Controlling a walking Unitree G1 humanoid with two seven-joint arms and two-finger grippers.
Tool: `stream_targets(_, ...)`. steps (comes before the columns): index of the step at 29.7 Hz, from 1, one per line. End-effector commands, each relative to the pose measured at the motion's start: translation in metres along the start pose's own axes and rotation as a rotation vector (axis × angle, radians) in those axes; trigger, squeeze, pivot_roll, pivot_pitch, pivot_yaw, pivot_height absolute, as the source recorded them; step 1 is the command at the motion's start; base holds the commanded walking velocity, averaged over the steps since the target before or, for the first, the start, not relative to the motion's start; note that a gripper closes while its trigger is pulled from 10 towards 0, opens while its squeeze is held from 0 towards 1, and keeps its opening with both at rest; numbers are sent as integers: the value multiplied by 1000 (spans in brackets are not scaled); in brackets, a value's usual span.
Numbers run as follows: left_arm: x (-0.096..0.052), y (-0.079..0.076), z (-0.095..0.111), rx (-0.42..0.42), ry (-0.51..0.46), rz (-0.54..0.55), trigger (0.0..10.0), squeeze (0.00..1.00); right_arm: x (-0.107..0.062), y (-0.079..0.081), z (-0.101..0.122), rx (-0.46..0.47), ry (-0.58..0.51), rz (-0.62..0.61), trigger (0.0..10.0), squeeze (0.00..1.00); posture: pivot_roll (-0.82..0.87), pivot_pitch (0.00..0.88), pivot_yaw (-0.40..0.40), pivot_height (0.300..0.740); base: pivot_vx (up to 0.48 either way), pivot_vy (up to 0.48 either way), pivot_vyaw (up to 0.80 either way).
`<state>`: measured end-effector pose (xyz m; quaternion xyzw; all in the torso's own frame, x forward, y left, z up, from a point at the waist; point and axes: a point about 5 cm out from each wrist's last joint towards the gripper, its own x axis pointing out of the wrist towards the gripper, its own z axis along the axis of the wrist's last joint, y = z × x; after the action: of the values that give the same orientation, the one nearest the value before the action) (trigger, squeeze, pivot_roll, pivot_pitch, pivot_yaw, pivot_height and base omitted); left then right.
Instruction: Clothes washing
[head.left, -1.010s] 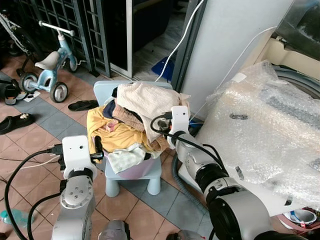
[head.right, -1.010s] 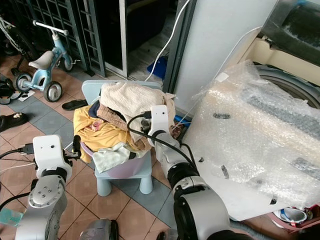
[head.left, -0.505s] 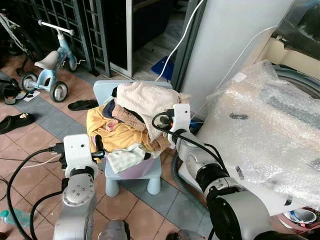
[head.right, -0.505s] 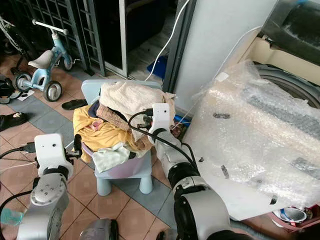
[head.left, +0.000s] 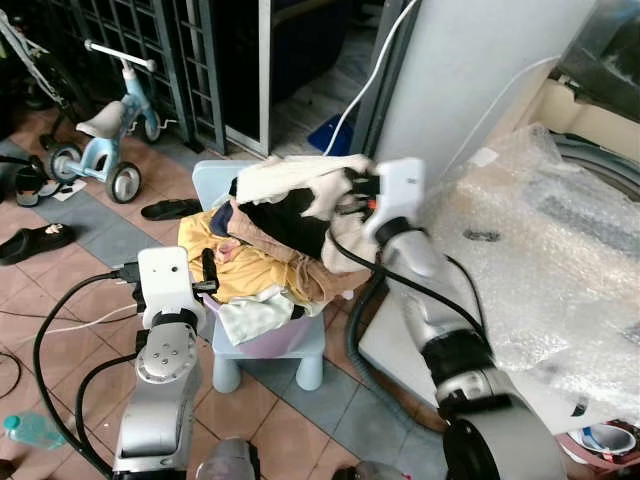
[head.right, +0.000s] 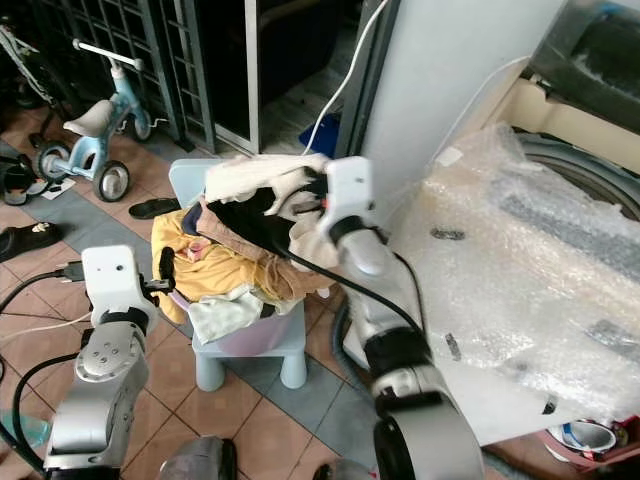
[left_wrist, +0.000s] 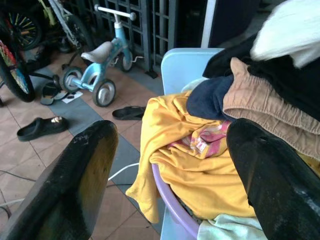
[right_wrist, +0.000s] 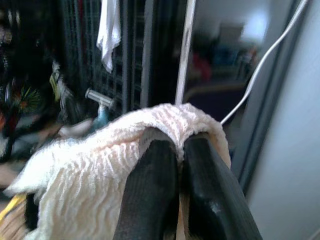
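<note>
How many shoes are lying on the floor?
3: one black sandal far left, one dark slipper beside the blue chair, one sandal by the tricycle. Others may be hidden.

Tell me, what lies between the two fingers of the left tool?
In the left wrist view, the left tool is open; between its fingers lies the yellow garment in the purple basin.

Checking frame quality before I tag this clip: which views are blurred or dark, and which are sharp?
Head views: evenly daylit, and the right gripper with the cream cloth it lifts is motion-smeared. Right wrist view: background soft and dim, its fingers pinched on the cloth are clearer. Left wrist view: sharp on the yellow garment, near fingers slightly soft.
</note>
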<state>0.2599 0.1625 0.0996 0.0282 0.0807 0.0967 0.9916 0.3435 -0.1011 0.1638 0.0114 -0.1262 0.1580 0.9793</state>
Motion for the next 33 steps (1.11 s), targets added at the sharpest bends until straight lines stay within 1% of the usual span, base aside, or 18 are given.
stream_targets(1,4,-6,4,-5,-21,-25,10000,0,1,-8,27,-41,-108,-25,0,0,4,0,-48,740,0,0,0)
stream_targets(3,8,-8,6,-8,-33,-32,10000,0,-2,-11,36,-64,-137,-35,0,0,-13,0,-38,740,0,0,0)
stream_targets(4,12,-11,9,-9,-45,-45,10000,0,-6,-14,48,-93,-169,-45,0,0,-21,0,-32,740,0,0,0)
stream_targets(8,15,-18,12,12,-78,-84,10000,0,-14,-20,65,-159,-212,-81,0,0,-40,0,-20,740,0,0,0)
stream_targets(12,15,-19,10,3,-71,-91,10000,0,-22,-28,69,-203,-223,-117,0,0,-49,0,-17,740,0,-141,0)
stream_targets(14,13,-19,7,2,-66,-94,10000,0,-30,-34,65,-190,-187,-149,0,0,-54,0,-22,740,0,-362,0)
stream_targets(17,12,-20,1,-4,-49,-97,10000,0,-36,-34,57,-198,-134,-161,0,0,-56,0,-17,740,0,-429,0)
stream_targets(18,12,-21,1,-4,-47,-101,10000,0,-37,-32,54,-186,-119,-164,1255,0,-58,0,-11,740,0,-428,0)
stream_targets(20,12,-21,1,-4,-47,-103,10000,0,-37,-31,54,-178,-115,-167,1255,0,-58,0,-10,740,0,-428,0)
stream_targets(21,13,-22,2,-3,-49,-106,10000,0,-36,-29,53,-163,-111,-177,3608,0,-59,0,0,740,0,-428,0)
stream_targets(22,13,-22,2,-3,-49,-106,10000,0,-36,-29,53,-163,-111,-177,3608,0,-59,0,0,740,0,-428,0)
stream_targets(23,14,-21,3,2,-54,-105,10000,0,-34,-29,55,-146,-117,-182,4353,0,-59,0,5,740,0,-416,-606)
stream_targets(25,16,-19,4,2,-55,-99,10000,0,-33,-28,57,-142,-120,-178,4353,0,-61,0,7,740,0,-416,-600)
stream_targets(26,16,-19,4,3,-55,-98,10000,0,-33,-29,57,-143,-119,-177,4784,0,-62,0,8,740,251,-405,-513)
stream_targets(27,16,-18,3,3,-54,-98,10000,0,-34,-31,57,-143,-112,-181,8000,0,-62,0,9,740,259,-352,0)
stream_targets(28,16,-18,3,3,-53,-99,10000,0,-34,-32,56,-145,-107,-182,9569,0,-62,0,9,740,259,-292,0)
stream_targets(30,16,-18,3,4,-53,-100,10000,0,-35,-33,56,-147,-101,-181,10000,0,-61,0,10,740,257,-270,0)
stream_targets(33,16,-19,4,-7,-66,-97,10000,0,-34,-33,54,-147,-91,-177,10000,0,-59,0,12,740,0,0,0)
